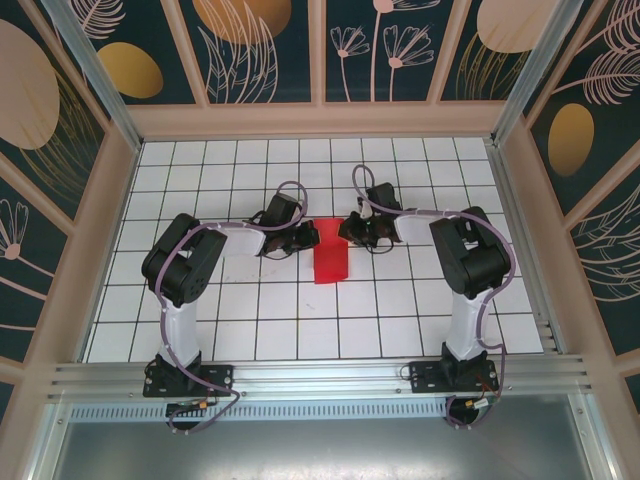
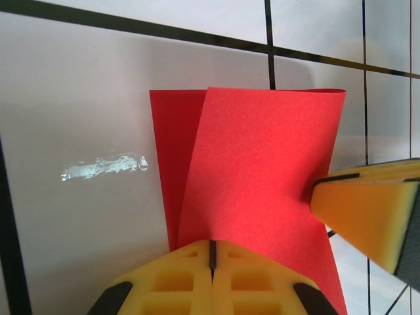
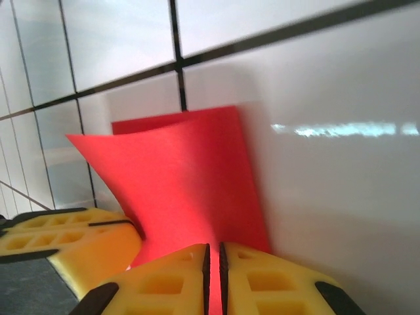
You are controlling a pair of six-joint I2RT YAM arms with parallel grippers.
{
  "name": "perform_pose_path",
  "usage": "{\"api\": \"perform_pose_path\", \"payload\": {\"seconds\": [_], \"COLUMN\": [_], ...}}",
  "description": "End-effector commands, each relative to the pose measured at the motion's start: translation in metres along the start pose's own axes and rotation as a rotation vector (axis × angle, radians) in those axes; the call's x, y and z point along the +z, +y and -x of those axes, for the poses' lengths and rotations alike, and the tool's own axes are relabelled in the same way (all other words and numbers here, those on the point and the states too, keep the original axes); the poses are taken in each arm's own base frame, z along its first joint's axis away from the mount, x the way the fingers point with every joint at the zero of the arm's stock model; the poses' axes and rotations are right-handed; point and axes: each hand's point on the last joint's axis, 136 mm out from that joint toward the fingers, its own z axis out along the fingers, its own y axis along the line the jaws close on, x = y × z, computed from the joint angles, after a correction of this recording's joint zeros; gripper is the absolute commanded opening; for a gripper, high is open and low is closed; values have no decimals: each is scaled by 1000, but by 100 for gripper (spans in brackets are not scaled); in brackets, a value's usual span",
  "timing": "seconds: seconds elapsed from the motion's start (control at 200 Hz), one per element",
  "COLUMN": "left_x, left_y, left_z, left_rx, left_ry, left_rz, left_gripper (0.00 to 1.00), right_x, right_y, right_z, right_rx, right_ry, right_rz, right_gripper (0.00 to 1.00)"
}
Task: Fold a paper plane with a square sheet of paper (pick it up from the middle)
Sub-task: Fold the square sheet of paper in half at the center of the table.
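Observation:
The square sheet of paper [image 1: 330, 262] is bright red and folded over into a narrower doubled shape. It sits in the middle of the white grid table, held by my left gripper. In the left wrist view its upper layer [image 2: 262, 164] lifts off the lower one. My left gripper [image 1: 307, 238] [image 2: 212, 245] is shut on the sheet's left edge. My right gripper [image 1: 349, 232] [image 3: 213, 249] is slightly open at the opposite edge, with red paper [image 3: 190, 177] showing in the thin slit between its jaws. Each wrist view also shows the other gripper's yellow finger [image 2: 364, 210] [image 3: 65, 239] beside the paper.
The white grid table [image 1: 250, 330] is fenced by beige frame walls [image 1: 120, 200] at the left, right and back. An aluminium rail [image 1: 320, 378] with both arm bases runs along the near edge. Open tiles lie on all sides of the paper.

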Motion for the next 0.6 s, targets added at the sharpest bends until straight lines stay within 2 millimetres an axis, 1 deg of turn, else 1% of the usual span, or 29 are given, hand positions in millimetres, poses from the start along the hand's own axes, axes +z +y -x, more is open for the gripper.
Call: {"api": "perform_pose_path", "payload": {"seconds": [0.0,0.145,0.34,0.48,0.545,0.595], "left_x": [2,4,1,0,0,0], "left_y": [70,70,68,68,69,69], "left_z": [-35,-37,-36,-36,-37,-37], "left_rx": [-49,-47,-35,-32,-33,-31], "left_ry": [87,97,94,95,97,97], "left_rz": [249,247,246,245,249,247], "left_gripper": [0,0,0,0,0,0], "right_x": [-13,1,16,19,17,14], "right_y": [21,11,-6,-18,-22,-21], "right_z": [29,41,37,43,51,58], "right_rx": [-59,-43,-16,-4,-5,-12], "right_ry": [-59,-59,-29,-49,-80,-104], "right_rz": [24,4,-28,-67,-97,-102], "right_gripper": [17,17,17,17,17,17]}}
